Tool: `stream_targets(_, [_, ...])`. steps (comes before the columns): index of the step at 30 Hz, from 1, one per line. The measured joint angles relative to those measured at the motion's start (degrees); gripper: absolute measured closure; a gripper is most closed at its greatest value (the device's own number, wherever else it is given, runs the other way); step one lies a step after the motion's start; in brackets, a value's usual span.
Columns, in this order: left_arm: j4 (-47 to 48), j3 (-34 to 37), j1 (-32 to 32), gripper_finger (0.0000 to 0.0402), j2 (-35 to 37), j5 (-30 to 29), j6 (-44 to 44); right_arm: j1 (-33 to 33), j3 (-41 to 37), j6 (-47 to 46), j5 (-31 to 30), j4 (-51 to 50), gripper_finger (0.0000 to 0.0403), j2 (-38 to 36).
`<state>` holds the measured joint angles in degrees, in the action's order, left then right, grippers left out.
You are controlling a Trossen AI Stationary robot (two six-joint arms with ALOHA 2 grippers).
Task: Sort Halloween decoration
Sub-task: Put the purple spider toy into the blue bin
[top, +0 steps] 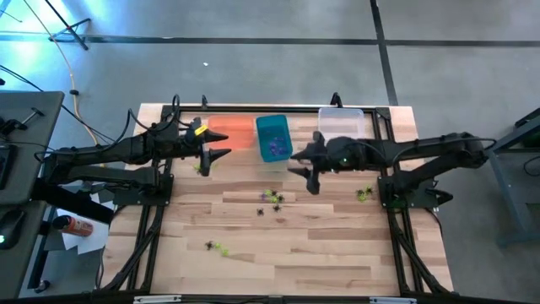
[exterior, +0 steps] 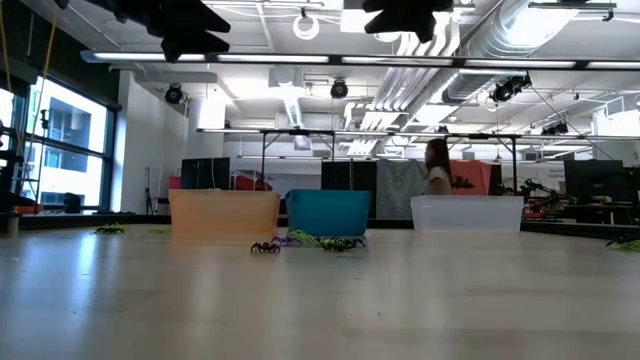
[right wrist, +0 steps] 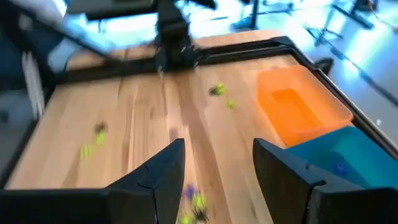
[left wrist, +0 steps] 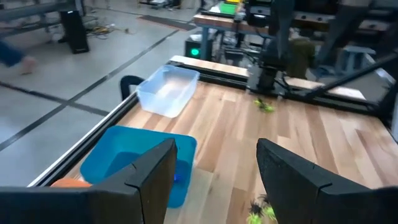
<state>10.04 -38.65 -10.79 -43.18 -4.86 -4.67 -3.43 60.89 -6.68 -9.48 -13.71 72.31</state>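
Both tools are held above the pale wooden worktop, fingers parted and holding nothing. The left tool is over the translucent orange plastic bin; the right tool is just beside the teal plastic bin, with the clear plastic bin behind it. Tiny purple, yellow-green and black spidery plastic trinkets lie scattered mid-worktop, a few more inside the teal bin.

grey floor, ceiling lights, windows.
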Motion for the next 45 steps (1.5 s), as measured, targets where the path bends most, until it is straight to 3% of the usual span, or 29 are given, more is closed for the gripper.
stream_targets(6, [0.0,0.0,0.0,0.019,0.0,3.1,3.9,-1.1,-1.0,1.1,-0.2,0.2,0.0217,0.9])
stream_targets(15, [-0.5,-0.4,2.1,0.019,-2.8,3.6,0.3,-1.1,-1.1,1.6,-2.3,1.0,0.0217,0.8])
stream_targets(19, [0.9,-3.3,5.6,0.019,-11.0,4.5,5.1,-1.1,-1.1,1.7,-4.2,0.9,0.0217,0.8])
stream_targets(30, [0.8,-5.4,12.2,0.019,-35.2,6.6,32.3,-1.1,-1.1,0.7,-5.4,0.9,0.0217,0.8])
stream_targets(37, [-10.4,-5.5,11.4,0.019,-46.9,13.4,29.1,-1.1,-1.1,-6.8,-5.4,-0.4,0.0217,0.8])
stream_targets(45, [-13.5,-5.5,11.0,0.019,-55.4,13.4,33.7,-1.5,-1.1,-6.4,-4.8,-1.9,0.0217,0.8])
